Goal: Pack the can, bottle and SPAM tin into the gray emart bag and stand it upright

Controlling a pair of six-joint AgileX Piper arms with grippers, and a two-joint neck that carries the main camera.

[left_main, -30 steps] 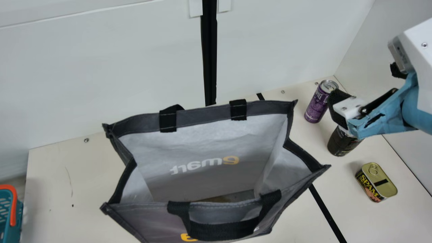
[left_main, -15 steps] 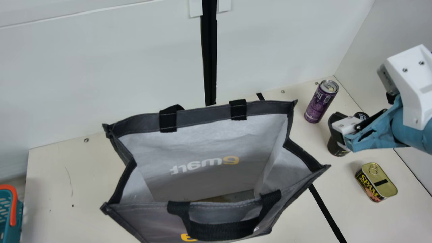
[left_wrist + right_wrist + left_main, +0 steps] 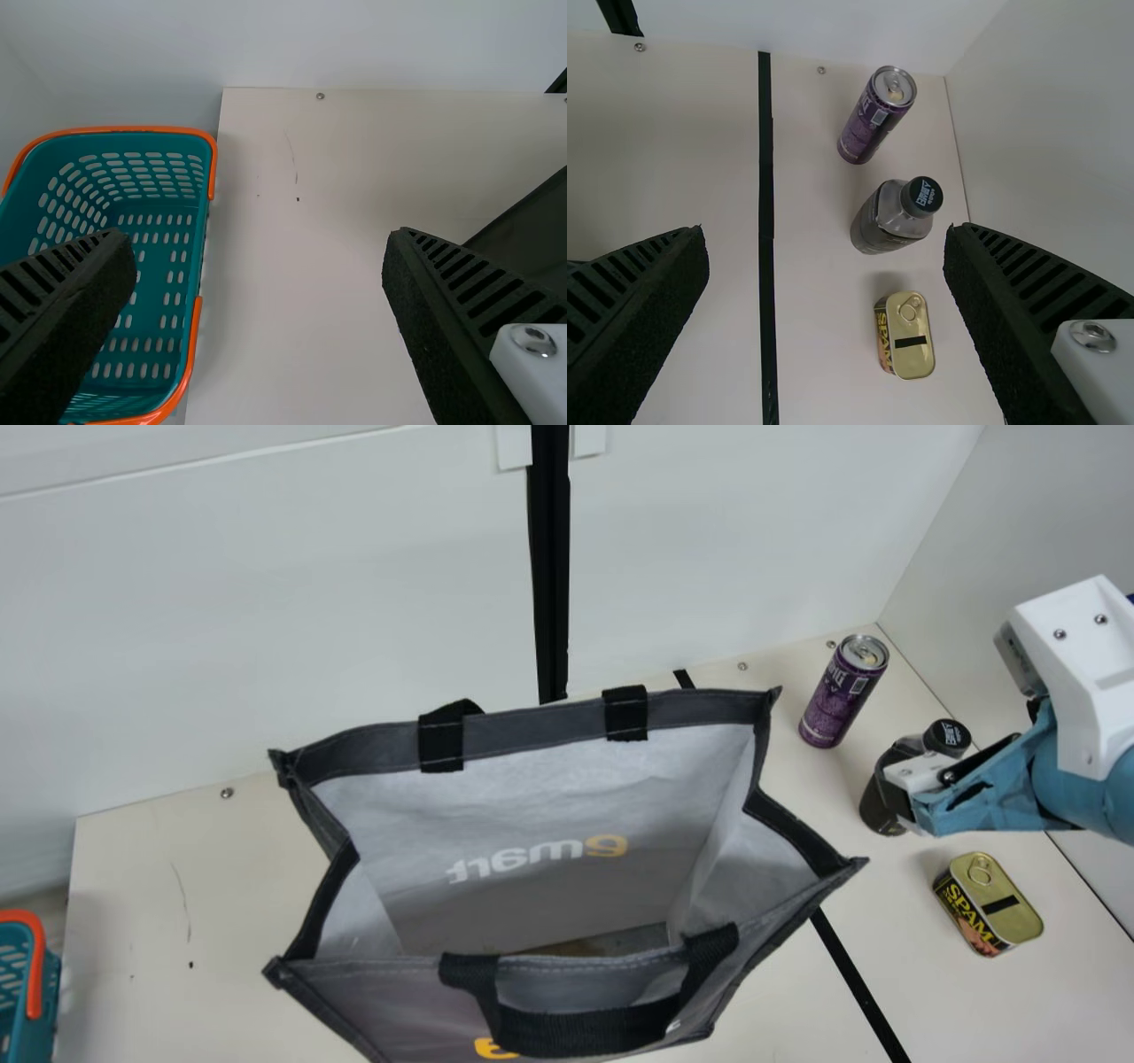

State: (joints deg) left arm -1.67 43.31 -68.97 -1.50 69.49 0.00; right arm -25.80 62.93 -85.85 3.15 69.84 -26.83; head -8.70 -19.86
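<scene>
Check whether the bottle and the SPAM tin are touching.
Apart: the right wrist view shows a strip of bare table between the bottle and the SPAM tin.

Table (image 3: 221,886) (cream), bag (image 3: 549,797), can (image 3: 835,700), bottle (image 3: 877,226), tin (image 3: 1005,917)

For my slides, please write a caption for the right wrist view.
Open right gripper above purple metal can, black-capped bottle and gold-topped SPAM tin.

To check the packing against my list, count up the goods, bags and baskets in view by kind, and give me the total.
Can: 1
Bottle: 1
SPAM tin: 1
Gray emart bag: 1
Teal basket with orange trim: 1
Total: 5
</scene>
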